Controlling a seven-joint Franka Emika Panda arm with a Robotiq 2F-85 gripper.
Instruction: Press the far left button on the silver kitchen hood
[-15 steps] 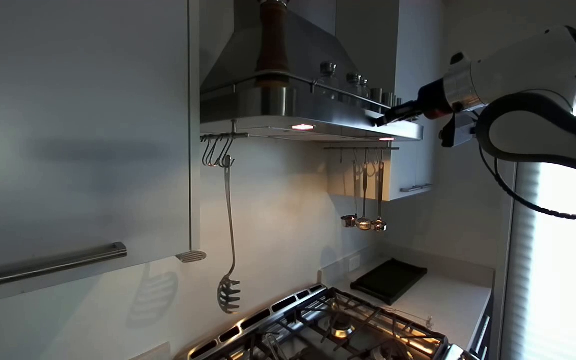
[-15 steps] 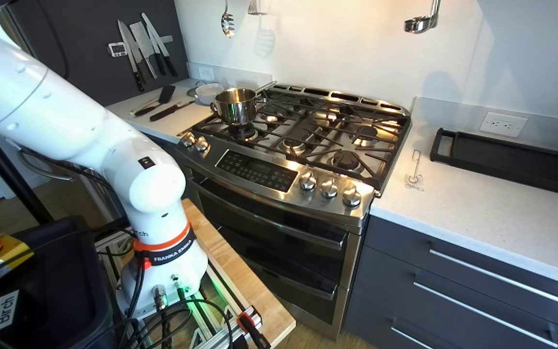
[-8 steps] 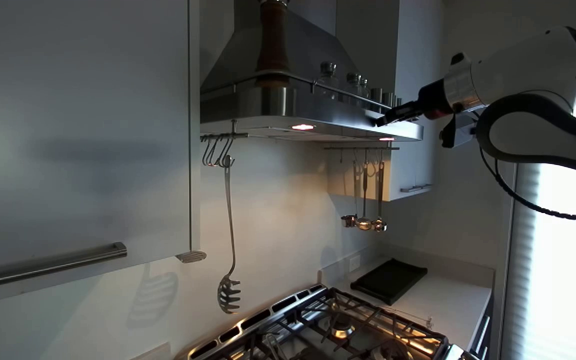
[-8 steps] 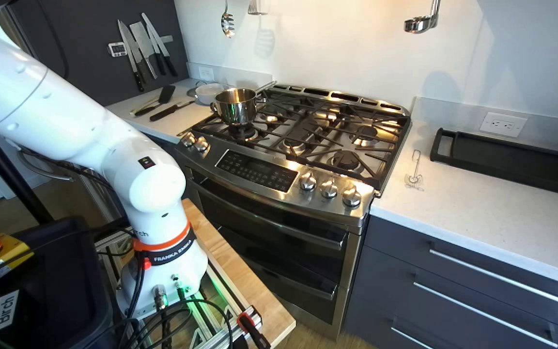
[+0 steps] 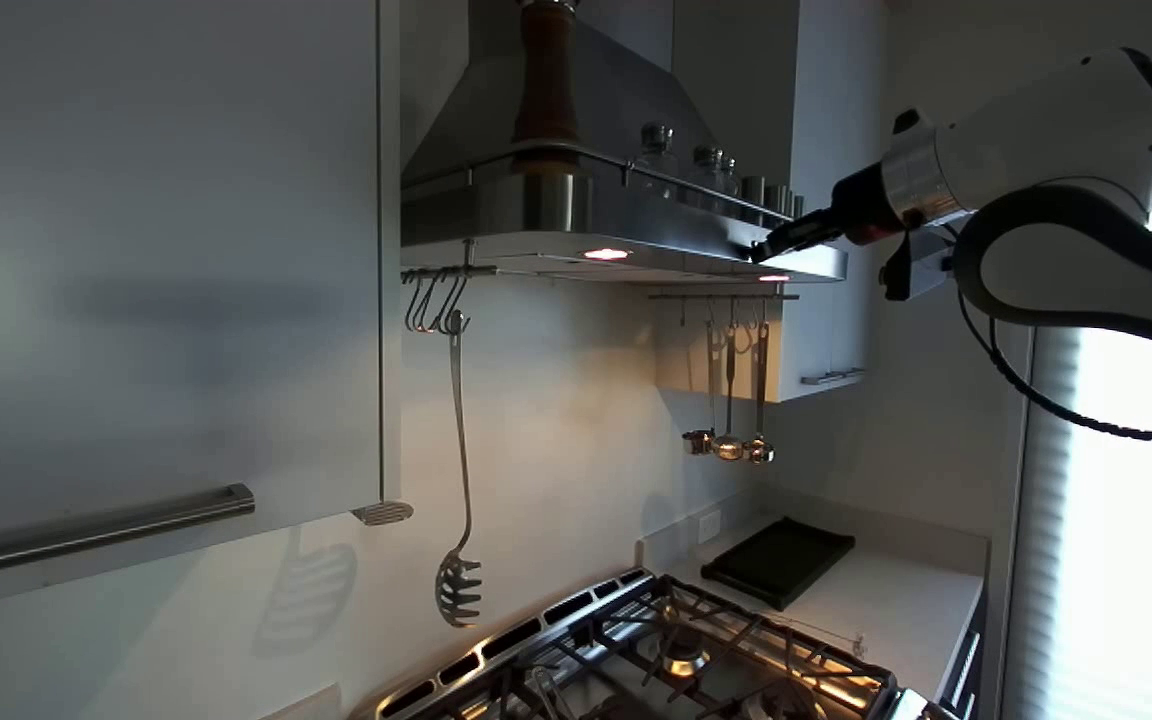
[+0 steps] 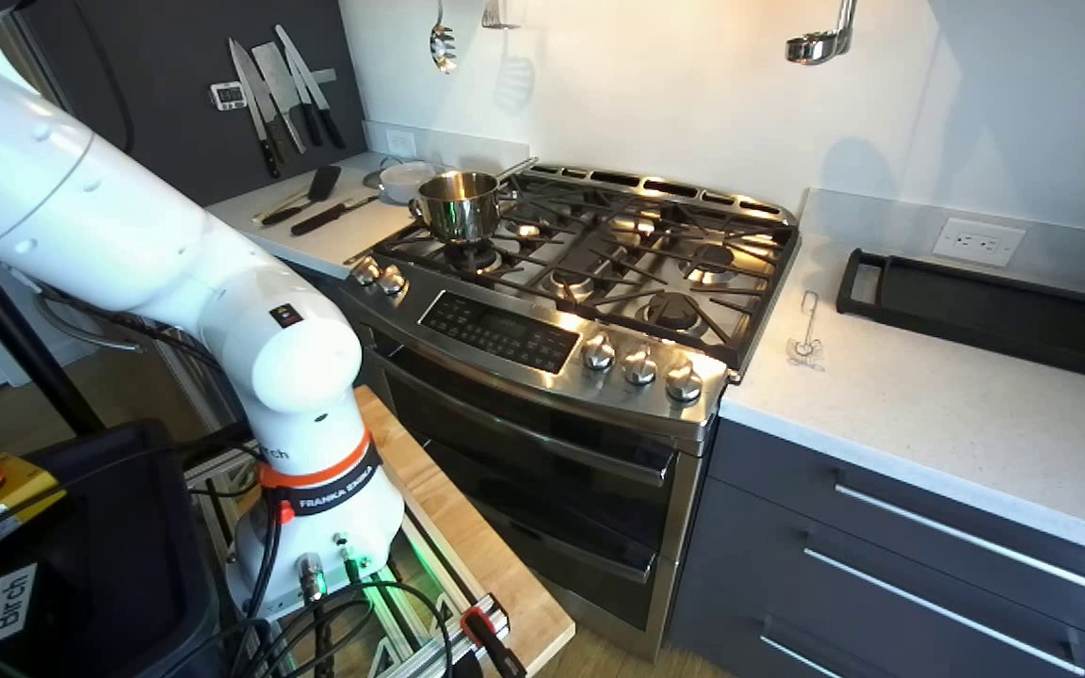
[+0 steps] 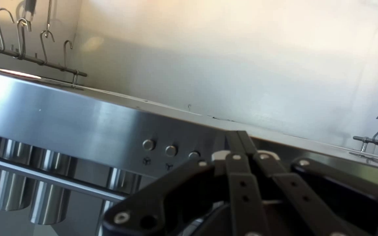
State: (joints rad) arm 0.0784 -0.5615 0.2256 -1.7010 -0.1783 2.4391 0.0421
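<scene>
Brushed-steel sloped-canopy kitchen hood [image 5: 616, 115], upper middle of exterior view; likely fixed, rigid, slick, no grasp needed
Small round metal buttons [image 7: 171, 150], near wrist-view centre; view's far-right one probably hidden by black pincer [image 7: 237, 134], pressed together, empty; light push on button face should do

My gripper [image 7: 237, 132]: before the hood [image 5: 676, 228]; I cannot tell if touching.
Buttons [image 7: 171, 150]: three on the hood, left of my gripper in the upside-down wrist view.
Jars [image 5: 657, 168]: on the hood, behind its rail [image 7: 52, 177].
Stove [image 6: 632, 400]: below the hood.
Pot [image 6: 460, 215]: on the stove's left side.
Whisk [image 6: 806, 337]: on the counter [image 6: 919, 414], between stove and tray [image 6: 1004, 311].
</scene>
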